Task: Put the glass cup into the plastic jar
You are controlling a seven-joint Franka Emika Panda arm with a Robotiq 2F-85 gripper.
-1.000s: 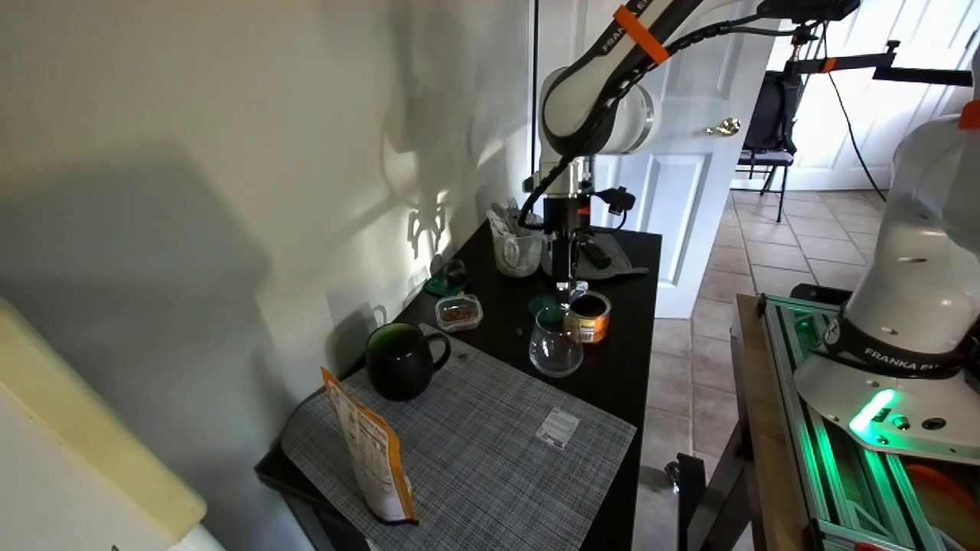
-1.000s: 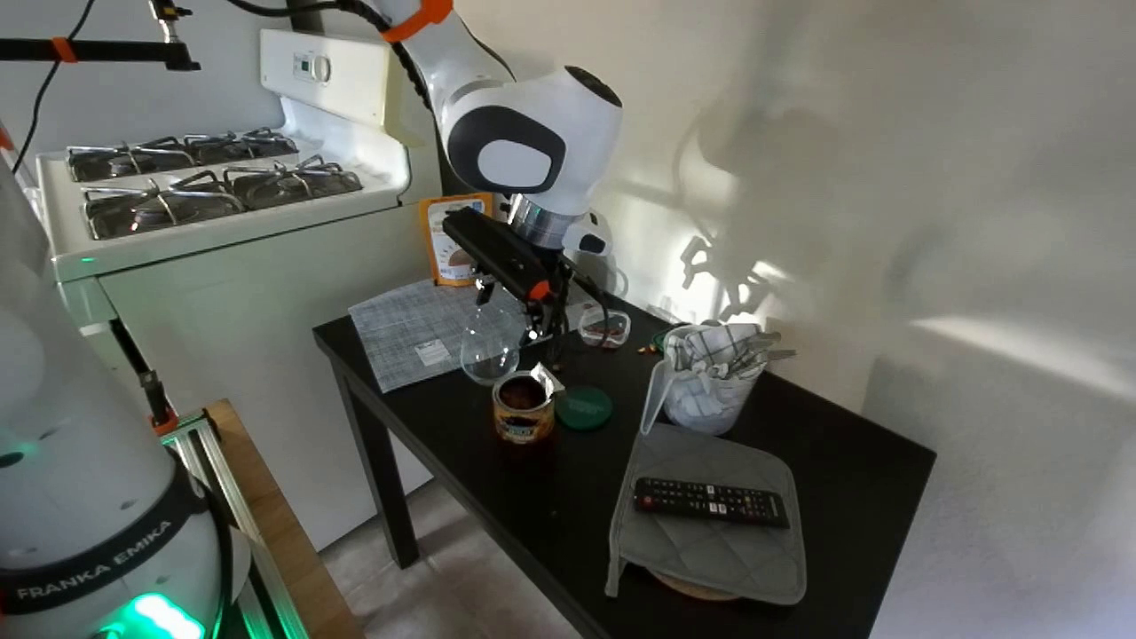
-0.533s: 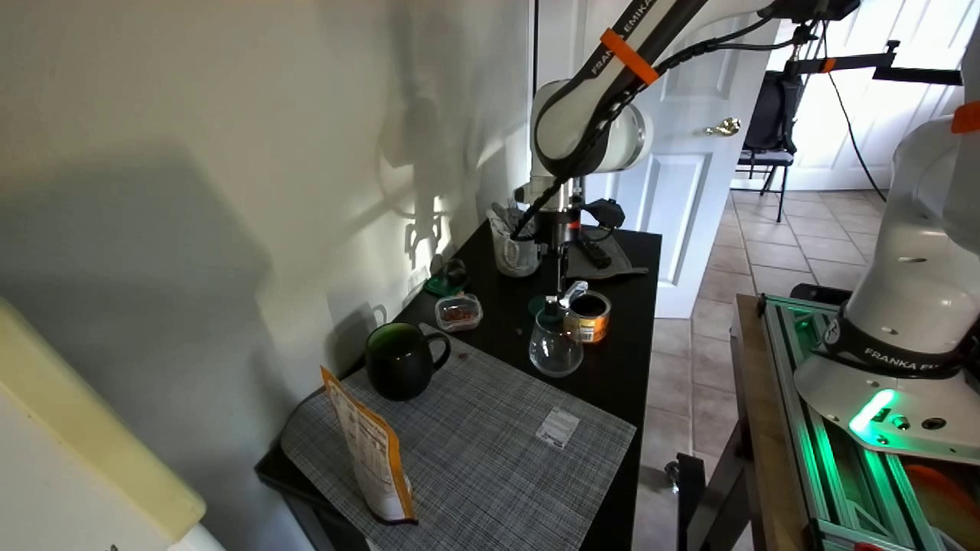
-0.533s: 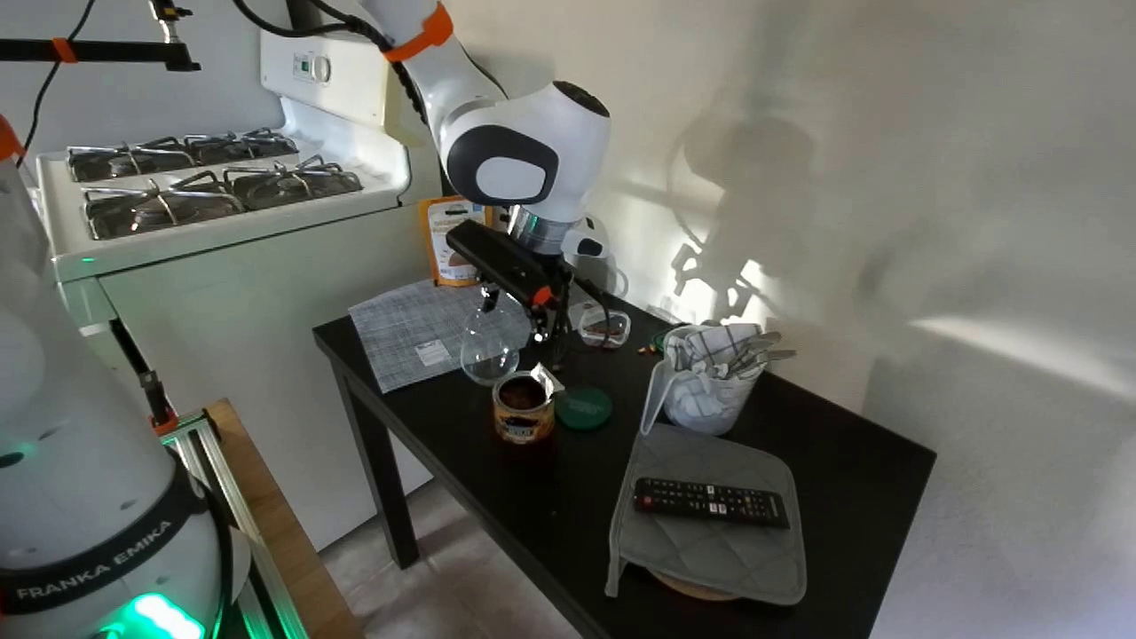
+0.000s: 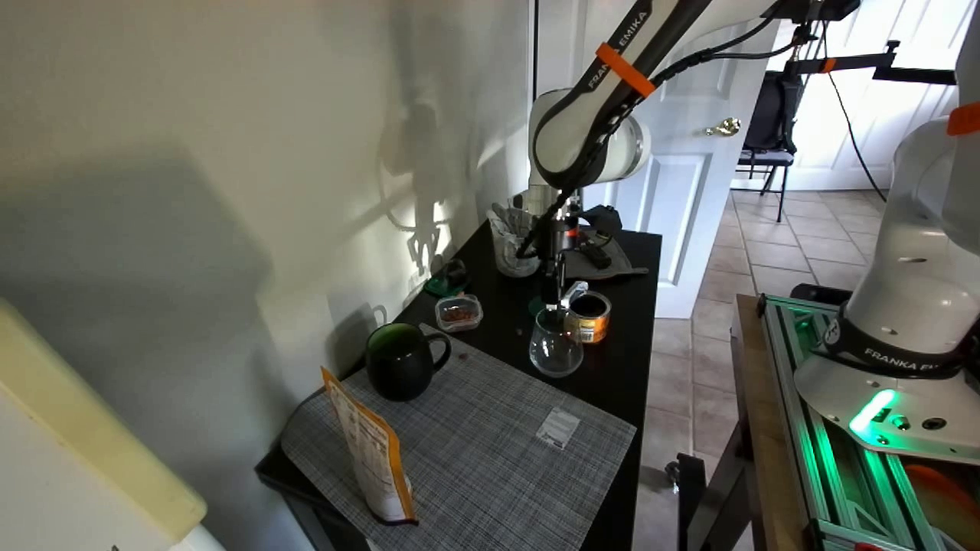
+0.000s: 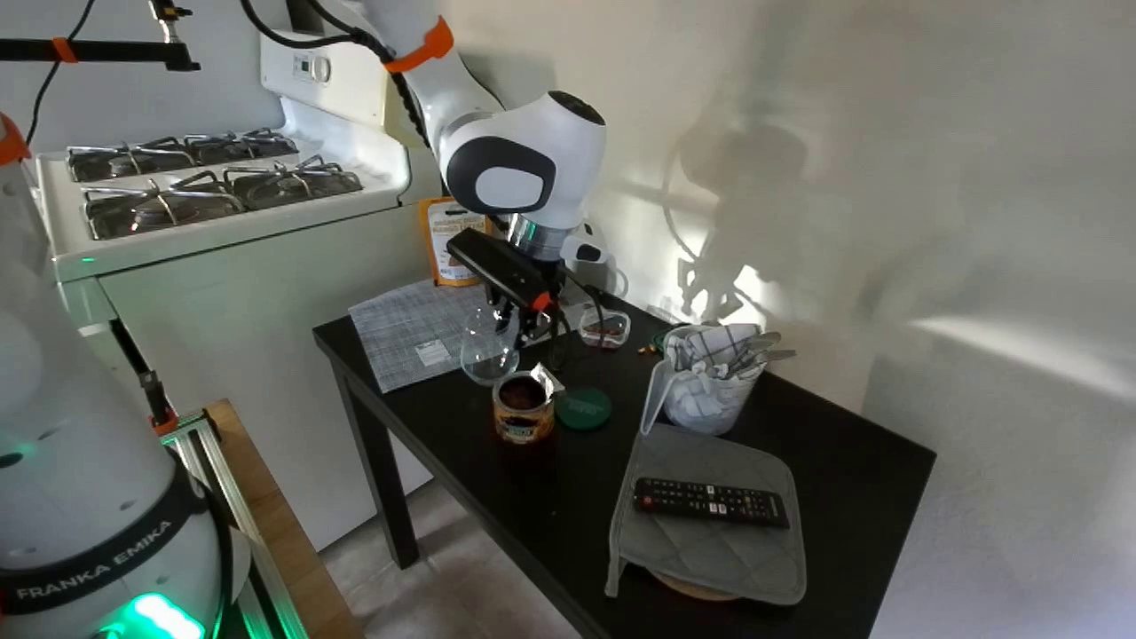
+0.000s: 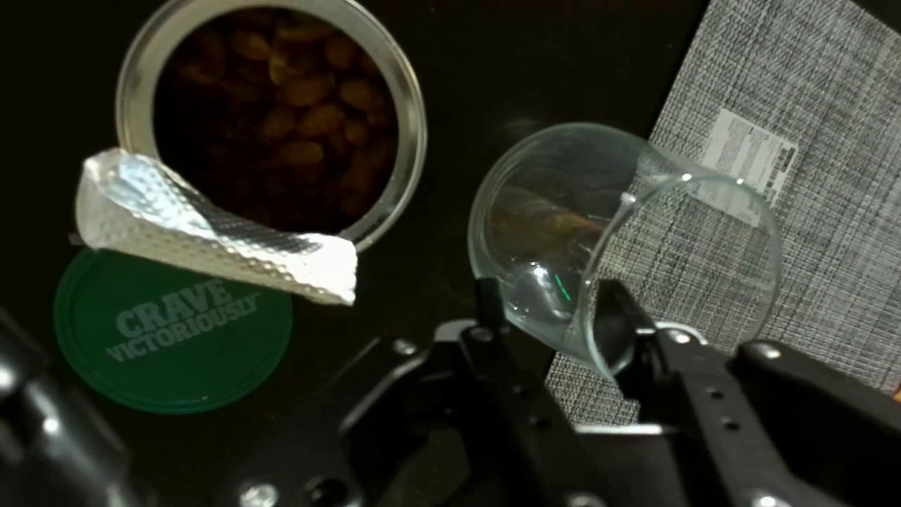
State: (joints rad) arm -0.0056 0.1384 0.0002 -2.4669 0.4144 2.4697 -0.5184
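Glass (image 6: 488,355): in both exterior views, upright on the dark table (image 6: 843,453), just beside the mat (image 5: 490,444) and well apart from the jar (image 6: 723,404).
Gripper (image 7: 552,292): pointing down at the glass's mouth, closing; its fingers (image 7: 490,299) stand parted, with a stretch of rim between them.
Fingers: in the wrist view the left one is just outside the glass and the right one overlaps the mouth; whether that one is inside, or either touches the glass, I cannot tell.
Jar: whitish, right of the glass in an exterior view; a checked cloth (image 6: 723,342) and cutlery (image 6: 768,342) stick out of it.
Can (image 6: 524,428): just beside the glass, on its near side in an exterior view; open, with brown pieces (image 7: 303,127) inside.
Foil (image 7: 211,232): curled back, at the can's rim.
Lid (image 7: 172,338): green, lying by the can, partly hidden by the foil in the wrist view.
Pad (image 6: 710,559): grey, quilted, near right on the table in an exterior view, on the near side of the jar.
Remote (image 6: 710,501): black, lying on the pad.
Mug (image 5: 398,367): dark outside, green inside, on the far left part of the mat in an exterior view.
Pouch (image 5: 371,451): orange-edged, standing near left on the mat in that view.
Dish (image 5: 459,327): clear, low, beyond the mug, with reddish contents (image 5: 458,314).
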